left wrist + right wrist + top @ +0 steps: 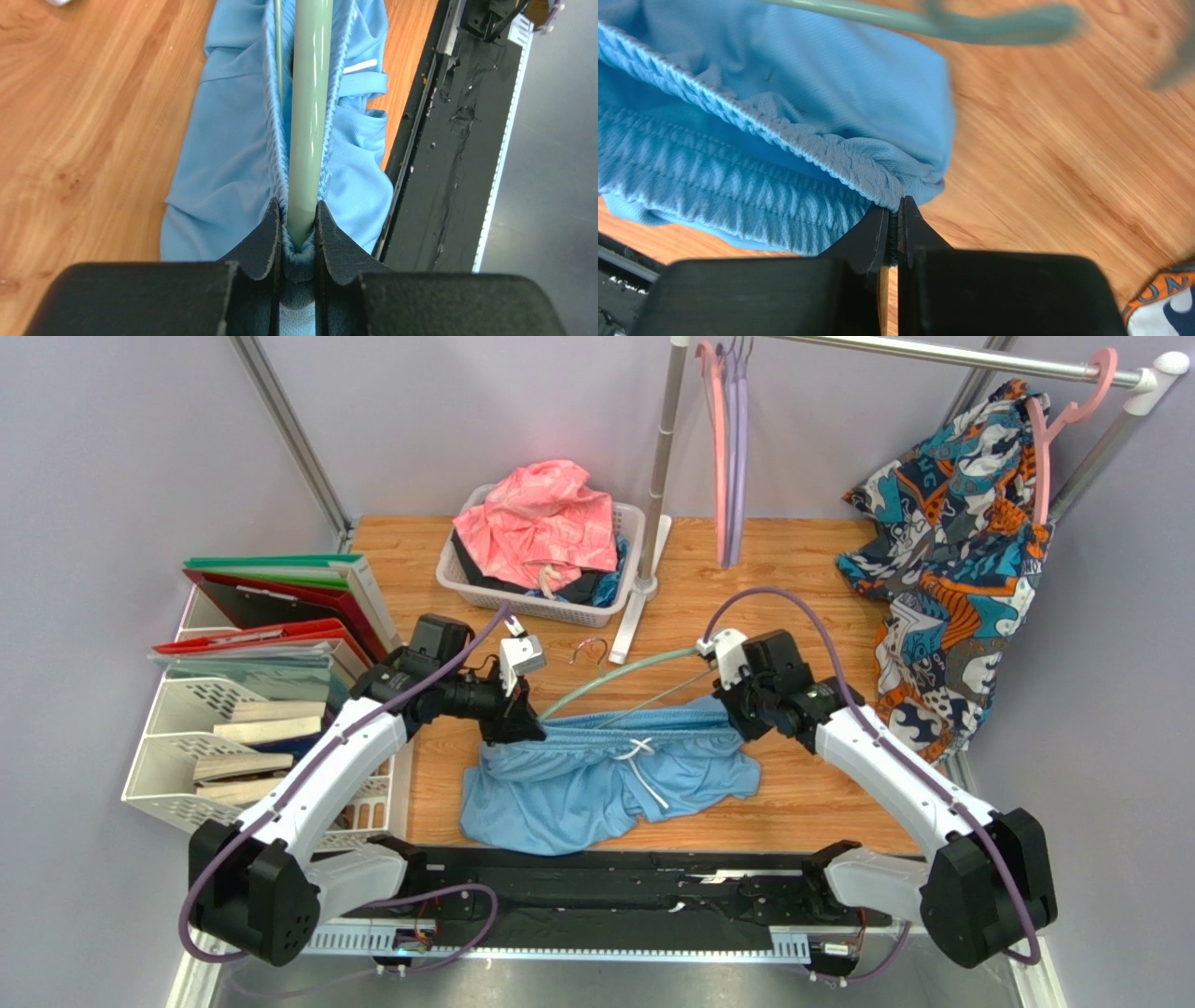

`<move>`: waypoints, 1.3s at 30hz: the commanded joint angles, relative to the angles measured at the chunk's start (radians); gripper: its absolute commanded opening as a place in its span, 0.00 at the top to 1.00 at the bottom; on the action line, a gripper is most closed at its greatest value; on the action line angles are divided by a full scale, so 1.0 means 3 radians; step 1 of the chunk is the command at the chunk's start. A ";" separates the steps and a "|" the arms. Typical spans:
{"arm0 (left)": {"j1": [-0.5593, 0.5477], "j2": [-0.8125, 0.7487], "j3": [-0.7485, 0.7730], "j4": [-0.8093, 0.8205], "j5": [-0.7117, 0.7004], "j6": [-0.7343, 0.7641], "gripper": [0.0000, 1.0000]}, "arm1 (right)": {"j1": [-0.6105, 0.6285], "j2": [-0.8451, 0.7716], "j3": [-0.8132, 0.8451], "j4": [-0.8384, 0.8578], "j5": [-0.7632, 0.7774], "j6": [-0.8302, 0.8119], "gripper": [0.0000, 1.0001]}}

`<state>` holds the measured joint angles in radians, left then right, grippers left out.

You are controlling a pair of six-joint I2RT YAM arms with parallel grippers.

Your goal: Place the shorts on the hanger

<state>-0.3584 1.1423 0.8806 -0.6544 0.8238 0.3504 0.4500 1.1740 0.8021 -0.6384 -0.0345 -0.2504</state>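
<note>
The light blue shorts (603, 777) lie on the wooden table in front of the arm bases, waistband toward the back. The mint-green hanger (617, 676) lies along that waistband with its hook pointing back left. My left gripper (516, 721) is at the waistband's left end. In the left wrist view it (296, 210) is shut on the hanger (309, 105) bar and the shorts (224, 140) fabric wrapped round its tip. My right gripper (737, 714) is at the right end. There it (894, 206) is shut, pinching the corner of the shorts (773, 140) waistband, with the hanger (948, 21) blurred above.
A white basket (470, 588) holding a pink cloth (540, 518) stands at the back. Folders (281, 595) and a white file rack (183, 756) fill the left side. Pink and lilac hangers (725, 448) and a patterned garment (954, 574) hang from the rail behind.
</note>
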 commanded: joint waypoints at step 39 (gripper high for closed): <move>-0.0472 0.0809 0.0838 -0.1173 -0.1028 0.1149 1.00 | -0.0692 -0.0334 0.0824 -0.0735 0.0176 0.0031 1.00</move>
<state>-0.4736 1.3735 1.0882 -0.9134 0.6575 0.7742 0.2218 1.1080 0.9764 -0.8314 -0.1886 -0.2573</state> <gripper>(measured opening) 0.165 0.028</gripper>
